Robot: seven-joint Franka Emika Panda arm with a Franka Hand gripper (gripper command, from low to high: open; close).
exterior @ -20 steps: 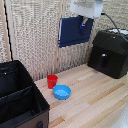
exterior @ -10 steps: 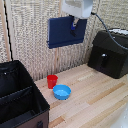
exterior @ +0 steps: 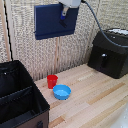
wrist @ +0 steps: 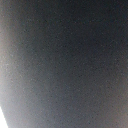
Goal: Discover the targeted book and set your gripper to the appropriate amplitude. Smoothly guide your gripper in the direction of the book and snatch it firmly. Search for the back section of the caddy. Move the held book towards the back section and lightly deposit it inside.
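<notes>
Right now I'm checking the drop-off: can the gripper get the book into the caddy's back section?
Probably yes: the gripper holds the book high above the table, and the caddy stands open-topped with nothing over its back section.

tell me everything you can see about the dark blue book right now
The book is a thin, flat, plain navy rectangle, apparently a hardcover with no visible markings. It hangs upright in the air, its broad face toward the exterior camera, high above the wooden table in front of the woven wall. The gripper holds it near its upper edge on the exterior view's right. Nothing else touches it. The wrist view shows only a dark blur, probably its cover up close.
</notes>
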